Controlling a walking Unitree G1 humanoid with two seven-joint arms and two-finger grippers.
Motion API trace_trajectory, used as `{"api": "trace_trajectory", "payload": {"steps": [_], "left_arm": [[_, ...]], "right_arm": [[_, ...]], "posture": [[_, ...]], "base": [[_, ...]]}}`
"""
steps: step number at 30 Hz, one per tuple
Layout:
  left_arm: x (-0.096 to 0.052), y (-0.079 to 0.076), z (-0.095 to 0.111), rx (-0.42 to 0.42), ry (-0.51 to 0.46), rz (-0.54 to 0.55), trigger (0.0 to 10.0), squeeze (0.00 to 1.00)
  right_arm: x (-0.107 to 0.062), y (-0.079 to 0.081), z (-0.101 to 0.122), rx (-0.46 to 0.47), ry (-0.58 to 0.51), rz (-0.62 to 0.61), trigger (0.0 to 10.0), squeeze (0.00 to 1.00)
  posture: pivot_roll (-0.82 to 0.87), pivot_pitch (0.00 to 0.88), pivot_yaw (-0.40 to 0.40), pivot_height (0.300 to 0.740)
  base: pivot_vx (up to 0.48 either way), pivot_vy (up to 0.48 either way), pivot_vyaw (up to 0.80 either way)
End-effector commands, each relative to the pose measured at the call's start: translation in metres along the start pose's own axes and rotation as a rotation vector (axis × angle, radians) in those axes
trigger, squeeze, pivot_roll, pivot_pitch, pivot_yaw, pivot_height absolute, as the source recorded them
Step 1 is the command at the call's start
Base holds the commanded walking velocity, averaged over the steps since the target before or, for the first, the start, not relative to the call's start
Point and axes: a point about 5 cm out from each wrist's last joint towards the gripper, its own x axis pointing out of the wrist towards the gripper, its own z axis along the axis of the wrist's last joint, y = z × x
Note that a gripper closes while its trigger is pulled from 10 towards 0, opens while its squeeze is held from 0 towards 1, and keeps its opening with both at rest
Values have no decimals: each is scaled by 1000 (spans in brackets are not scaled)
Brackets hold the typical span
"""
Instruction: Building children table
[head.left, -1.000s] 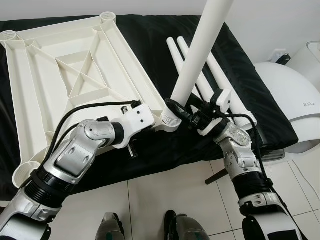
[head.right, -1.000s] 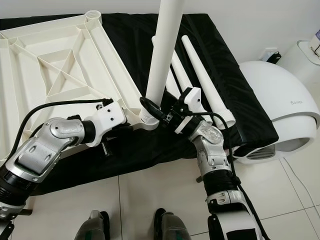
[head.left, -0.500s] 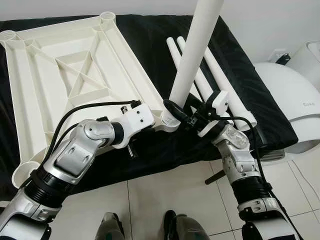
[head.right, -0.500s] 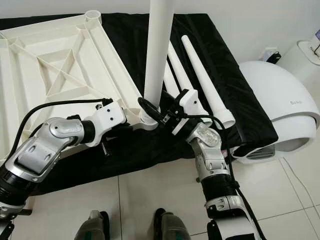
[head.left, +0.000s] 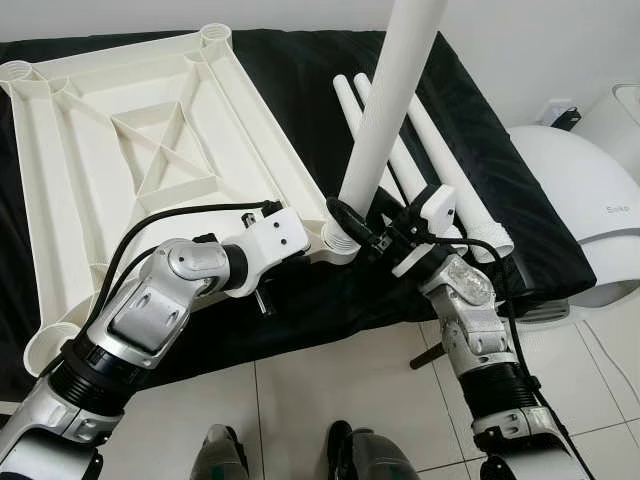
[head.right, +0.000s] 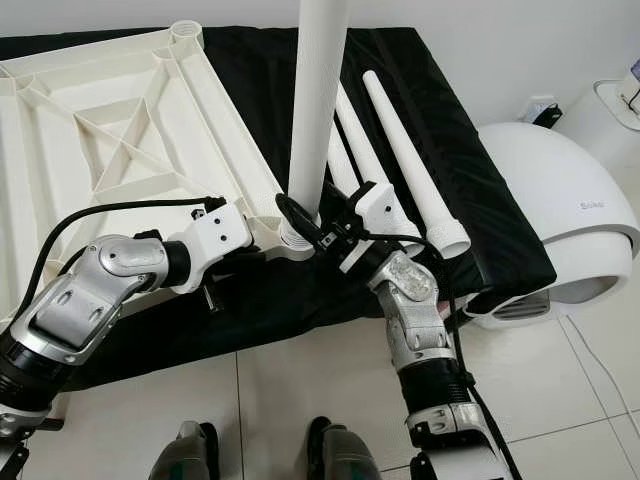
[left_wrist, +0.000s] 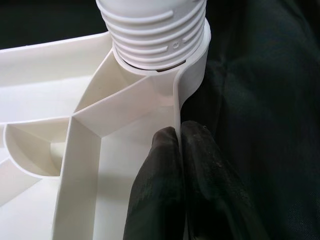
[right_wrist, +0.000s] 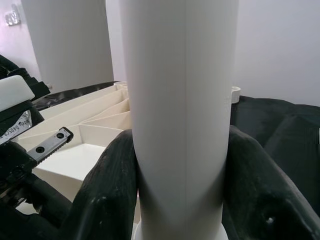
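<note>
The white plastic tabletop (head.left: 140, 150) lies upside down on a black cloth, its ribbed underside up. A white table leg (head.left: 390, 100) stands upright in the near right corner socket (head.left: 340, 238), its threaded end (left_wrist: 155, 30) seated in the socket. My right gripper (head.left: 360, 232) is shut on the leg just above the socket, its fingers (right_wrist: 112, 190) clasping both sides. My left gripper (left_wrist: 177, 150) is shut on the tabletop's thin rim (left_wrist: 176, 100) right beside that corner.
Two or three more white legs (head.right: 410, 160) lie on the black cloth behind the right arm. A white rounded appliance (head.left: 575, 200) stands at the right. White tiled floor (head.left: 300, 400) and my feet are below.
The upright leg has tilted slightly straighter and my right wrist has turned a little around it. The left arm holds still.
</note>
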Motion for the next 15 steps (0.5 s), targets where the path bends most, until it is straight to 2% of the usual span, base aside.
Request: {"api": "trace_trajectory", "payload": {"steps": [1, 15], "left_arm": [[2, -5, 5, 18, -17, -19, 10000, 0], [3, -5, 6, 20, -20, -20, 10000, 0]], "right_arm": [[-15, 7, -33, 69, 177, -27, 10000, 0], [-7, 2, -32, 73, 211, -96, 10000, 0]], "posture": [[92, 231, -74, 740], [94, 225, -79, 740]], "base": [[0, 0, 0], [0, 0, 0]]}}
